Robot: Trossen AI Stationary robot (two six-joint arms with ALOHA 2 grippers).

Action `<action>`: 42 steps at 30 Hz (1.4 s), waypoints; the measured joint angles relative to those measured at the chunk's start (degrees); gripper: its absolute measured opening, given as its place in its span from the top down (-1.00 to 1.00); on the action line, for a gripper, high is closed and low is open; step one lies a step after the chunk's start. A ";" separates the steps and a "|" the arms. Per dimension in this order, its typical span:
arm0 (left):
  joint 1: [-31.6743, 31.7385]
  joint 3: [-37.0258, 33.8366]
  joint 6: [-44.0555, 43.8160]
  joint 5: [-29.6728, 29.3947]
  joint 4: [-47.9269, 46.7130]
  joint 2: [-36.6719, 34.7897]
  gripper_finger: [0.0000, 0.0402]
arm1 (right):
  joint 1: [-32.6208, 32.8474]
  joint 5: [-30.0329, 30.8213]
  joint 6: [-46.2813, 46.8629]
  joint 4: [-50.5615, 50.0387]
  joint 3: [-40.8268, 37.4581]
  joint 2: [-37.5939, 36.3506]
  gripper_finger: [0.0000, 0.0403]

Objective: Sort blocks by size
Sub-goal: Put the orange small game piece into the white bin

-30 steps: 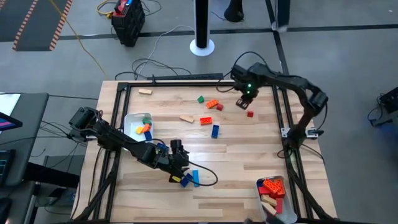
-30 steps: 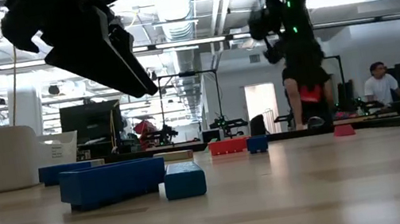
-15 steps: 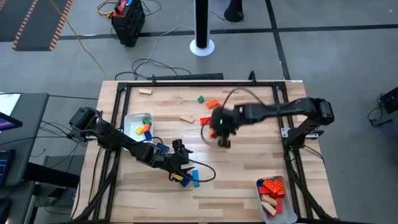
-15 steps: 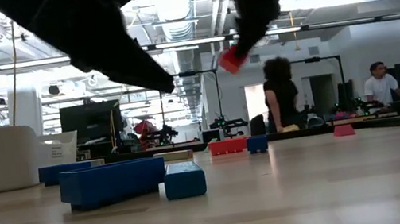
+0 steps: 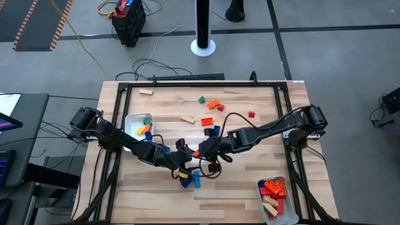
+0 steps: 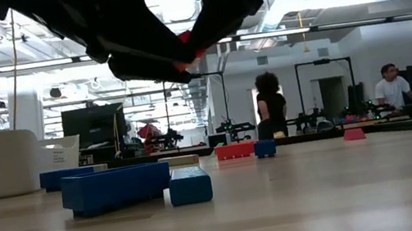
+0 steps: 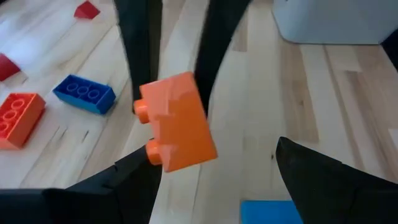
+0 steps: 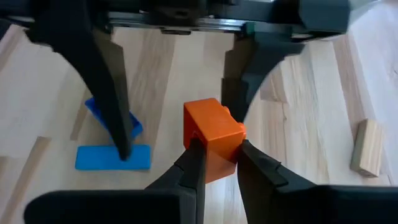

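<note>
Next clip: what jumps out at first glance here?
Mid-table, the two arms meet: the right gripper is shut on an orange block and holds it between the open fingers of the left gripper. Just below them, blue blocks lie on the table. White trays sit at the left and in the near right corner, the latter full of red and tan pieces.

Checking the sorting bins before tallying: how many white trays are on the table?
2. The left tray sits at the table's left side, beside the left arm; the right tray is at the bottom-right corner in the high view. Nothing suggests a hidden one.
</note>
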 joint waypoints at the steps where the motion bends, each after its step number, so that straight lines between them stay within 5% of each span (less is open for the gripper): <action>1: 0.21 0.00 -0.36 0.01 -0.21 0.00 -0.46 | 0.18 0.16 0.06 0.12 0.00 0.05 0.54; 30: 3.51 0.02 2.23 0.36 1.12 0.00 0.54 | 0.95 0.37 2.73 0.12 -0.02 -0.05 0.45; 42: 3.59 0.03 3.78 -0.26 -0.85 -0.62 0.51 | 1.00 -0.75 5.71 -11.99 2.51 -2.04 0.04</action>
